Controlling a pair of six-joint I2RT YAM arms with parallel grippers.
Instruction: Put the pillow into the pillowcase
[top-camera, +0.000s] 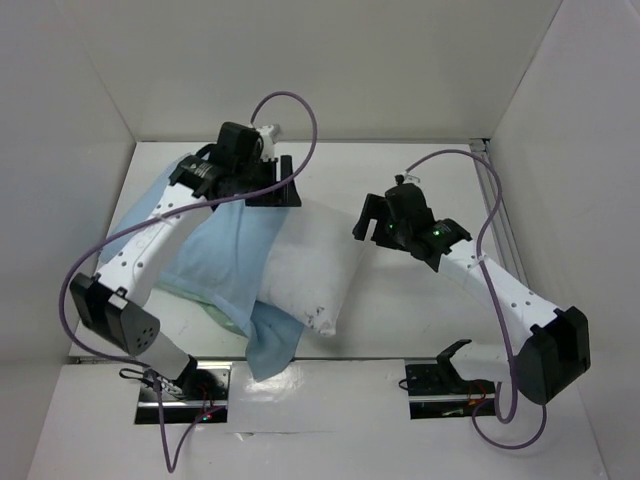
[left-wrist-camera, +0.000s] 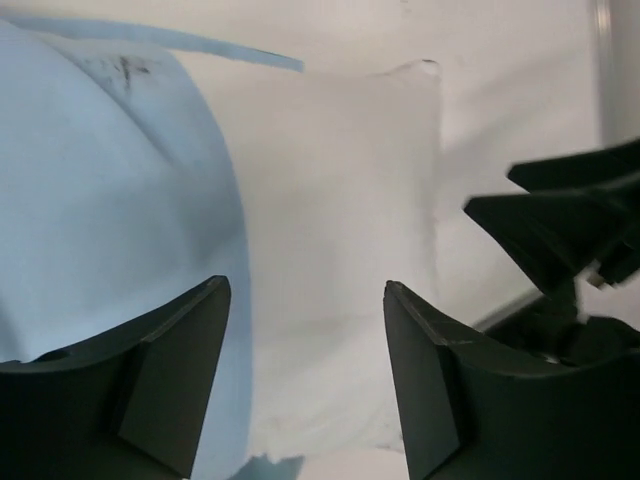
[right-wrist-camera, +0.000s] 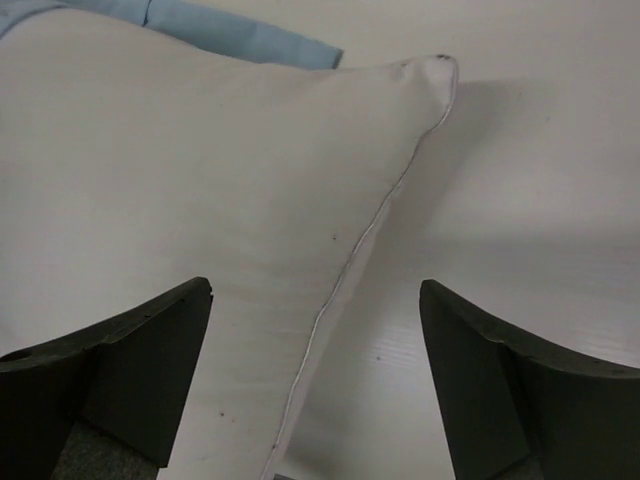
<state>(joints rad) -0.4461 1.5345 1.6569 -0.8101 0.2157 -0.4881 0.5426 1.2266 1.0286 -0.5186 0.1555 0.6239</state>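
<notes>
Pillow (top-camera: 310, 275) on table (top-camera: 420, 320), left part inside blue pillowcase (top-camera: 215, 255), right part bare; left gripper (left-wrist-camera: 305, 290) and right gripper (right-wrist-camera: 315, 290) spread, empty; insertion judged half done, next needing a grip on the case's open edge.

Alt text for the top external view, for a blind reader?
A white pillow lies on the table, its left part covered by a light blue pillowcase. The left tool stands open over the pillowcase's far end; the right tool stands open over the pillow's bare right edge.
</notes>
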